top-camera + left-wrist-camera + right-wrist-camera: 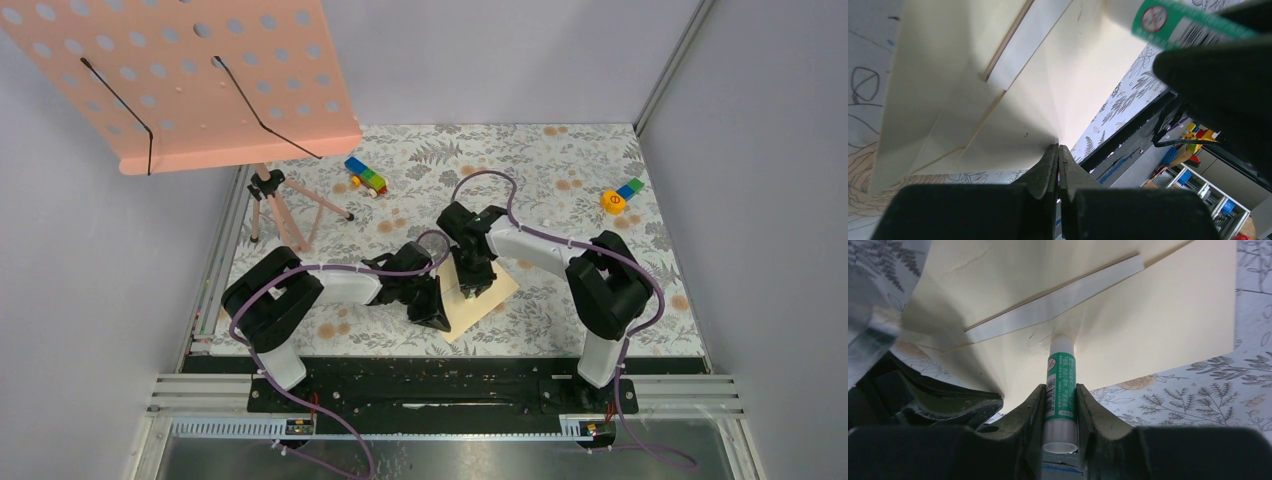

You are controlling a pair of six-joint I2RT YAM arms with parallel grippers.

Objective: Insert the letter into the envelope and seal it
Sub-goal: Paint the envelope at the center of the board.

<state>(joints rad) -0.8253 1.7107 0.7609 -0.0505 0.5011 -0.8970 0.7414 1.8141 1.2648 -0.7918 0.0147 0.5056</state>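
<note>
Cream envelope lies flap-open near the bench front edge. Left pincer is clenched at its edge; right pincer grasps a glue stick.

The right gripper has its jaws clamped on a glue stick with a green-and-white label, the stick pointing straight away from the camera. Its white tip meets the tan envelope just below a pale strip that runs along the flap edge. The envelope lies on the table, which has a leaf-and-flower print.
</note>
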